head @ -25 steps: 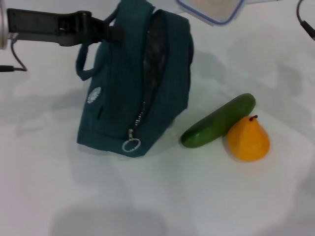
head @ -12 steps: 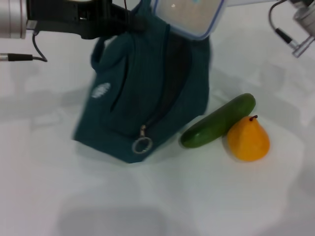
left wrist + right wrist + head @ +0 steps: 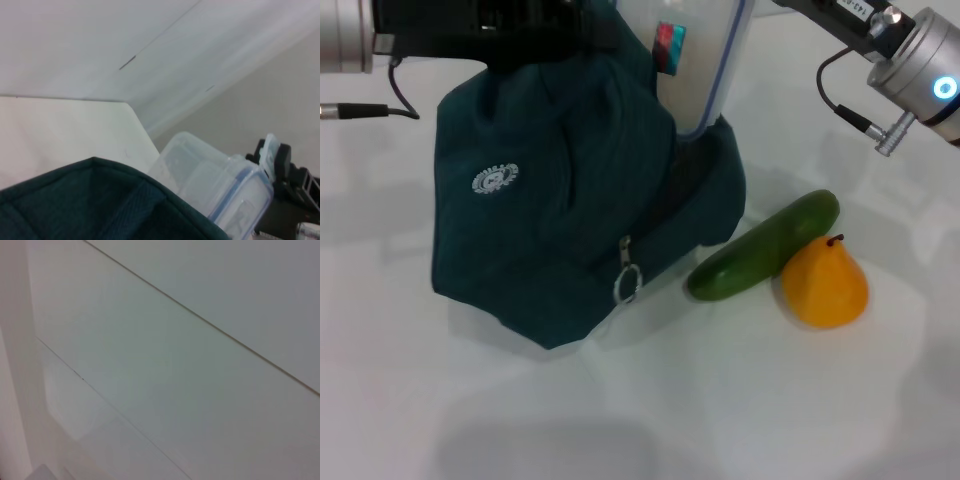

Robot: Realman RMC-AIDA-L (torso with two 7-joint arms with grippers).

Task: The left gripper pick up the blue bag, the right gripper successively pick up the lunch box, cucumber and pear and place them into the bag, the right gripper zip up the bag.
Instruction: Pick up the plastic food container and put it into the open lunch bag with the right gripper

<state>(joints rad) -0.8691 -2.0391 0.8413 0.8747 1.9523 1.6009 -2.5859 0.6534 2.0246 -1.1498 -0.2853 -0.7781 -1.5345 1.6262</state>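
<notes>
The blue bag leans on the white table, its top held up at the back left by my left gripper, which is shut on it. The bag's zipper ring hangs at the front. The clear lunch box stands on end with its lower part inside the bag's opening. In the left wrist view, my right gripper is shut on the far end of the lunch box, above the bag's rim. The cucumber and the pear lie touching each other, right of the bag.
My right arm's silver wrist reaches in over the back right of the table. A black cable trails at the far left. The right wrist view shows only a pale flat surface.
The lunch box has tilted slightly and dropped into the bag's opening. The bag has swung left and toward me, and my right arm has come into view.
</notes>
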